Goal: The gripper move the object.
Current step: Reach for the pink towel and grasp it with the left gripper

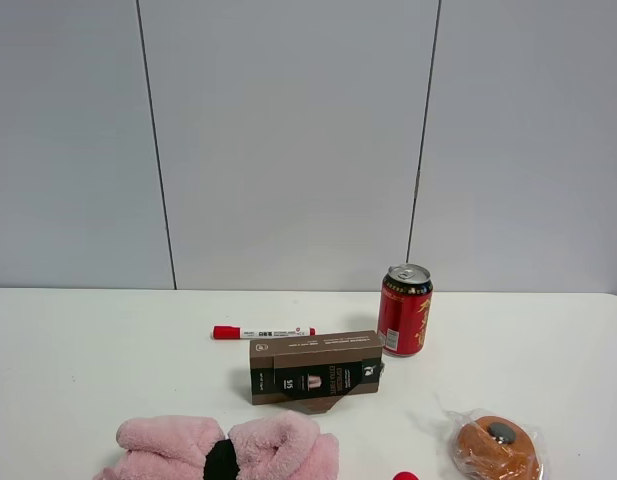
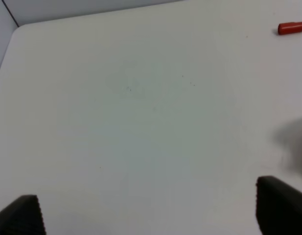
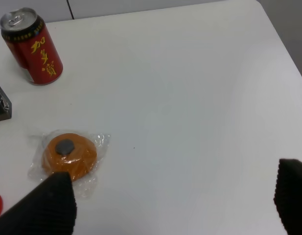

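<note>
Object [image 1: 276,446]: fluffy pink plush bundle, cinched black at middle | left gripper [image 2: 148,195] spread | right gripper [image 3: 175,172] spread

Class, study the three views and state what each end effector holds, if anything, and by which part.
Nothing is held. The left end effector and right end effector both stand open over the table; the pink plush bundle lies untouched.

- object [image 1: 228,455]: pink plush, crossed by a blk band.
- box [image 1: 315,368]: brown; small pale print is seen on the front.
- can [image 1: 404,310]: red w/ gold characters, silver top.
- marker [image 1: 263,332]: white barrel, red cap.
- wrapped round item [image 1: 496,450]: orange, grey centre, clear film.
- table [image 1: 88,360]: white.
- left tool [image 2: 151,213], right tool [image 3: 170,205]: both blk.
</note>
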`<state>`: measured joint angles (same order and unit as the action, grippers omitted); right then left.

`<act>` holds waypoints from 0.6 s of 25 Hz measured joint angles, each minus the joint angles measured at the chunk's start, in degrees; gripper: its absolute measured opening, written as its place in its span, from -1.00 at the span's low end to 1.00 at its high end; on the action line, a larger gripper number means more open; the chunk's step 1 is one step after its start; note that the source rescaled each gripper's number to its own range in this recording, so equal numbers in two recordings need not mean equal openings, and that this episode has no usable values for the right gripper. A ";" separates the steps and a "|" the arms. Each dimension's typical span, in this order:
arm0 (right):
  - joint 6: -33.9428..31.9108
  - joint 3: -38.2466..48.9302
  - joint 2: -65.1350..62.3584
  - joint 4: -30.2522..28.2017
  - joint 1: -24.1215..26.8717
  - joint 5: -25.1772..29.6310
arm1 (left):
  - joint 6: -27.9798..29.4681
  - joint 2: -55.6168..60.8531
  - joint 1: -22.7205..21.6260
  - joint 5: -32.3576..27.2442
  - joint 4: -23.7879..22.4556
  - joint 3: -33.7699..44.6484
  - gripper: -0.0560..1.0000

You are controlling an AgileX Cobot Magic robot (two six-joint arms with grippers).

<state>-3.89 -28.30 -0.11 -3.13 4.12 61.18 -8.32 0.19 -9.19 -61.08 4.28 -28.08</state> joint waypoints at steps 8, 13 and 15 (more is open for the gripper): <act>0.00 0.00 0.00 0.00 0.00 0.00 | 0.00 0.00 0.00 0.00 0.00 0.00 0.51; 0.00 0.00 0.00 0.00 0.00 0.00 | 0.00 0.00 0.00 0.00 0.00 0.00 0.51; 0.00 0.00 0.00 0.00 0.00 0.00 | 0.00 0.00 0.00 0.00 0.00 0.00 0.51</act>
<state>-3.89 -28.30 -0.11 -3.13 4.12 61.18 -8.32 0.19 -9.19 -61.08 4.28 -28.08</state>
